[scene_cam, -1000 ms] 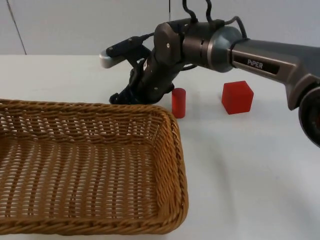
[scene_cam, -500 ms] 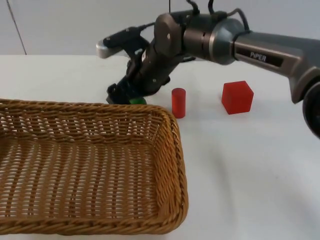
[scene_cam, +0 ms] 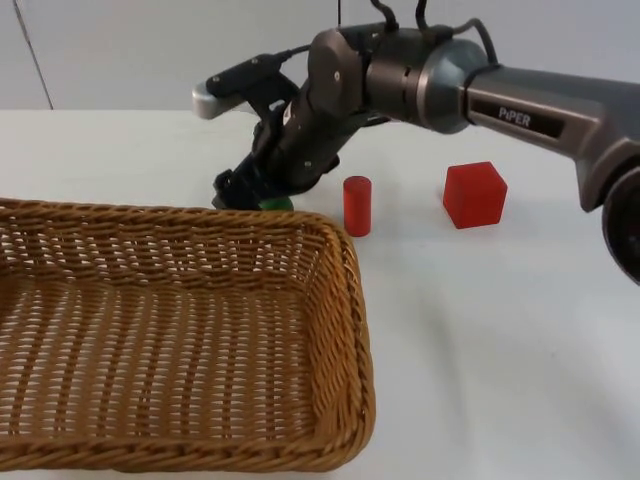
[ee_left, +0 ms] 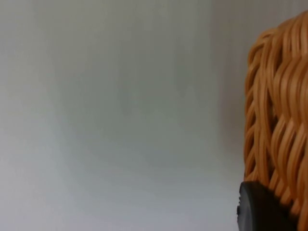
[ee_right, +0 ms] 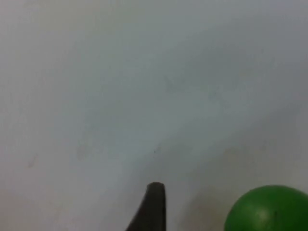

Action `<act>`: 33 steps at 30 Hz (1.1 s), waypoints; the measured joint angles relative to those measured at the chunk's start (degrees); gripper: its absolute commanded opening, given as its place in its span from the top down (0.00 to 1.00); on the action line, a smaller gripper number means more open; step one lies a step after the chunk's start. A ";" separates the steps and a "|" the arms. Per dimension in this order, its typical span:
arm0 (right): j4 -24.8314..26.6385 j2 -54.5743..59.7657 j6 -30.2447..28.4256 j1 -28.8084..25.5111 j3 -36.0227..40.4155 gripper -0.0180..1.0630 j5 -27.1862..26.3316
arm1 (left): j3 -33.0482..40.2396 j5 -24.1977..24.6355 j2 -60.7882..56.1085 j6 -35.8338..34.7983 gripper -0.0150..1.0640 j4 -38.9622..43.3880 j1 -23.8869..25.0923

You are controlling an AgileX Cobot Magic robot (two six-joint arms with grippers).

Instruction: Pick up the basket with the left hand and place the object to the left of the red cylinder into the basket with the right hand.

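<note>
The wicker basket (scene_cam: pixel 180 330) fills the near left of the top view. Its rim (ee_left: pixel 279 120) stands right beside the left gripper's fingertip (ee_left: pixel 260 211), which is shut on it. A red cylinder (scene_cam: pixel 357 205) stands upright behind the basket's far right corner. Just left of it a green ball (scene_cam: pixel 273 202) peeks over the basket's far rim. My right gripper (scene_cam: pixel 245 190) is closing on the ball. In the right wrist view the green ball (ee_right: pixel 267 211) sits close beside one black fingertip (ee_right: pixel 154 207), over bare white table.
A red cube (scene_cam: pixel 474 194) sits to the right of the cylinder. The right arm (scene_cam: pixel 420 80) reaches in from the upper right, above the cylinder. Behind the objects the white table runs to the grey partition wall.
Over the last second the right gripper rose slightly and shifted left, and the green ball came into sight above the basket's far rim. Since half a second ago almost nothing has moved.
</note>
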 measured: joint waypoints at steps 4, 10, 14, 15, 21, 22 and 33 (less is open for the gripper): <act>0.00 0.35 0.65 0.00 0.00 0.53 0.00 | 0.00 -0.11 0.00 0.12 0.99 0.00 0.00; 0.00 0.35 0.86 0.00 0.00 0.77 0.00 | 0.00 -0.11 0.00 0.12 0.99 0.00 0.00; 0.00 0.25 0.86 0.00 0.00 0.99 0.00 | 0.00 -0.20 0.00 0.12 0.99 0.00 0.00; -0.10 -0.03 0.86 0.00 0.00 0.99 0.00 | 0.00 -0.32 0.00 0.19 0.99 0.00 0.00; -1.21 -4.87 0.86 0.00 0.00 0.99 2.73 | 0.00 -0.97 0.00 0.19 0.99 0.00 0.00; -1.71 -7.85 0.86 0.00 0.10 0.99 5.09 | 0.00 -0.97 0.00 0.19 0.99 0.00 0.00; -1.96 -24.29 1.79 0.00 -0.10 0.99 18.49 | 0.00 -1.10 0.00 0.19 0.99 0.00 0.00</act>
